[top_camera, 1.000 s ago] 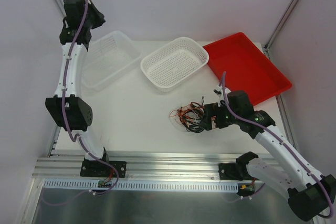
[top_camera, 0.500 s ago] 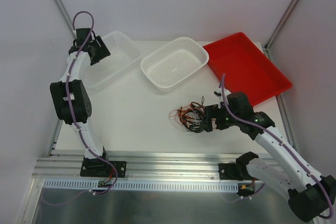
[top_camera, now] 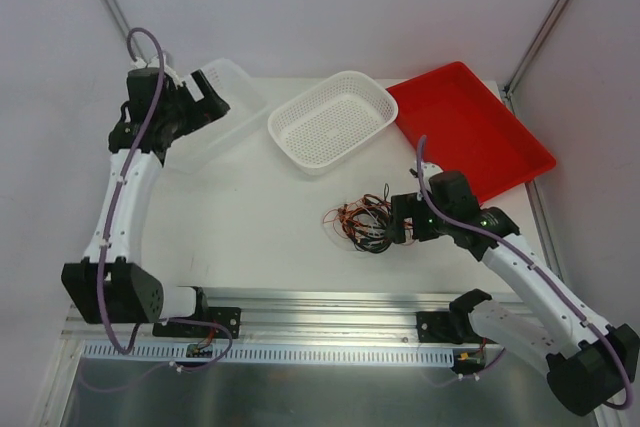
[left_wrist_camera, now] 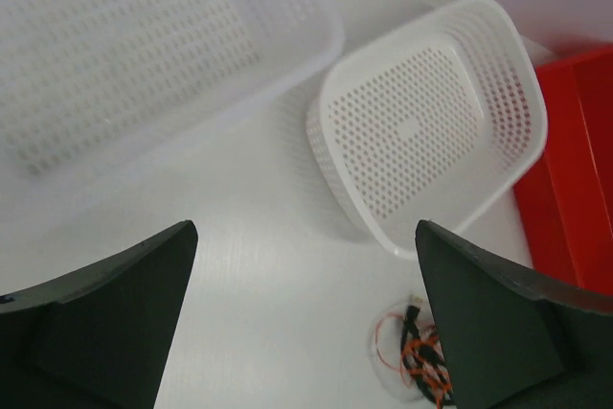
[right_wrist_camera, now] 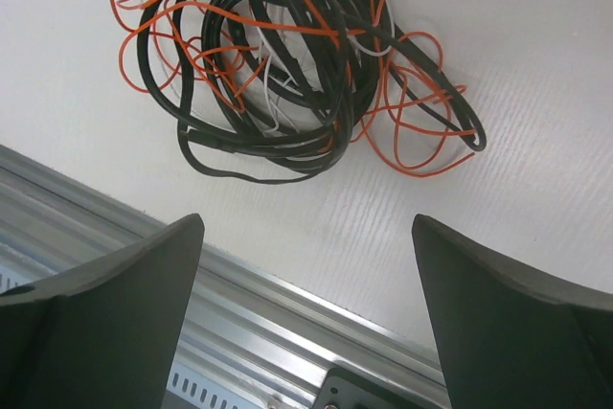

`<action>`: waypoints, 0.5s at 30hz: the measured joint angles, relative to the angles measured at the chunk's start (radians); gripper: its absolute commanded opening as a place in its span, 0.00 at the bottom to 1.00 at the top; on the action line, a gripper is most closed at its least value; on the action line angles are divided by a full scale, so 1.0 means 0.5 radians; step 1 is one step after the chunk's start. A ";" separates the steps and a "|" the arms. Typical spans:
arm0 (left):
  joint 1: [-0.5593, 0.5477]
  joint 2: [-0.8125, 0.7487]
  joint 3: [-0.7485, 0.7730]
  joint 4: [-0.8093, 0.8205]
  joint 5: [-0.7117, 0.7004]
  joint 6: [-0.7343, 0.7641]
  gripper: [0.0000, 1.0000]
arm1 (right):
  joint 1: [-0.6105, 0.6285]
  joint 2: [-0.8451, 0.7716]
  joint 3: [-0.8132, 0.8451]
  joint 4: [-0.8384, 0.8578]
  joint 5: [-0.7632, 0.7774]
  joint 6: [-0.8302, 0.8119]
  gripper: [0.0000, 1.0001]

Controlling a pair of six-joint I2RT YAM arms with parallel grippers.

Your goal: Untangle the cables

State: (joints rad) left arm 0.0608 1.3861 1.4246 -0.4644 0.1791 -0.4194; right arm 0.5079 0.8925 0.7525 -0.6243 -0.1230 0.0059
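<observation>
The cables (top_camera: 362,222) lie in one tangled heap of black and red-orange wires on the white table, right of centre. In the right wrist view the cables (right_wrist_camera: 287,64) fill the top, just beyond my fingers. My right gripper (top_camera: 389,224) sits at the heap's right edge, low over the table. The right gripper (right_wrist_camera: 306,227) is open with nothing between its fingers. My left gripper (top_camera: 212,102) hangs far off at the back left, over a clear basket. The left gripper (left_wrist_camera: 305,237) is open and empty, and the cables (left_wrist_camera: 421,356) show small by its right finger.
A clear plastic basket (top_camera: 240,89) stands at the back left, a white perforated basket (top_camera: 283,137) at the back centre, a red tray (top_camera: 470,127) at the back right. An aluminium rail (right_wrist_camera: 239,332) runs along the table's near edge, close to the heap.
The left arm has swung down from high at the back left to over the clear basket, and its jaws have opened. The right gripper has crept slightly away from the heap.
</observation>
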 measured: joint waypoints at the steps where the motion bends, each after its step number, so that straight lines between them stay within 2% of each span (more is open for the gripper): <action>1: -0.064 -0.111 -0.098 0.025 0.008 -0.016 0.99 | 0.000 0.015 0.008 0.005 0.017 0.000 0.92; 4: -0.378 -0.392 -0.377 -0.002 0.045 -0.072 0.99 | 0.000 0.083 0.025 0.035 0.038 0.001 0.88; 7: -0.761 -0.541 -0.606 -0.027 0.066 -0.118 0.99 | 0.000 0.137 0.024 0.070 0.039 0.012 0.82; 15: -1.476 -0.570 -0.945 -0.066 -0.053 -0.227 0.97 | 0.000 0.237 -0.034 0.242 0.044 0.039 0.72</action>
State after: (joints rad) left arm -0.6769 1.1011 0.9524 -0.4976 0.1528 -0.5327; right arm 0.5079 1.0107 0.7353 -0.5034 -0.1009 0.0254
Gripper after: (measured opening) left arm 0.980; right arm 0.744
